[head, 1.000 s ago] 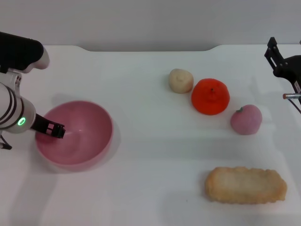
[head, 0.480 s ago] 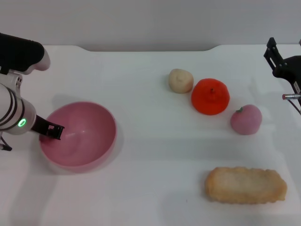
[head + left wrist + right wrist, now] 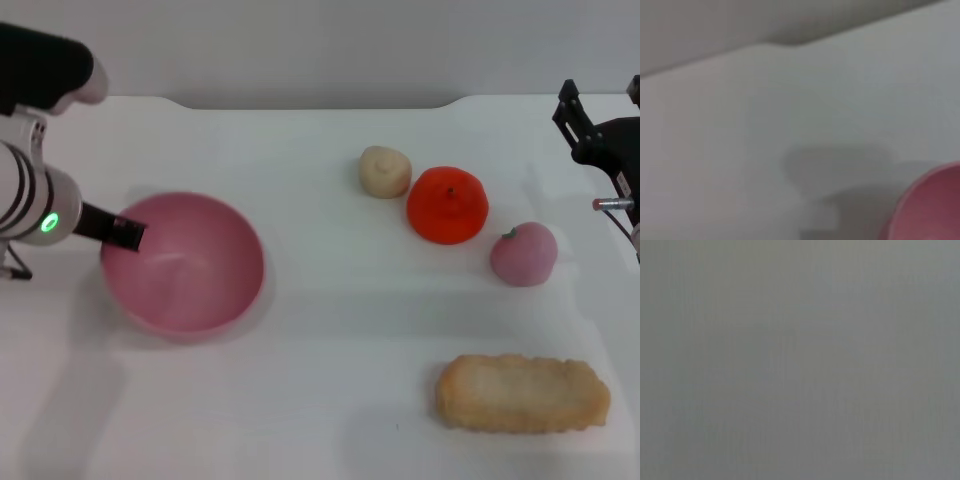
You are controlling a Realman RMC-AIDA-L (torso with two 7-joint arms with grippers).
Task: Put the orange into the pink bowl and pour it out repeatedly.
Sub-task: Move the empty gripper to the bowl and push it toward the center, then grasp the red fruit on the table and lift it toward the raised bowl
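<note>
Head, left gripper (image 3: 125, 234): I see its dark tip on the far-left rim of the bowl (image 3: 190, 270), apparently clamped on that rim.
Head, bowl: on the left side of the table (image 3: 300, 380), mouth up and tipped a little, nothing inside.
Head, orange (image 3: 447, 204): on the table, right of centre, well apart from the bowl.
Head, neighbours: a bun (image 3: 385, 171) just left of the orange, a pink fruit (image 3: 523, 253) just to its right and nearer me, a flat bread piece (image 3: 522, 393) near the front edge.
Head, right gripper (image 3: 600, 140): parked at the far right edge, above the table; I cannot tell how its fingers stand.
Left wrist: I get white table and only a curved edge of the bowl (image 3: 930, 210) in one corner.
Right wrist: plain grey, nothing I can make out.
</note>
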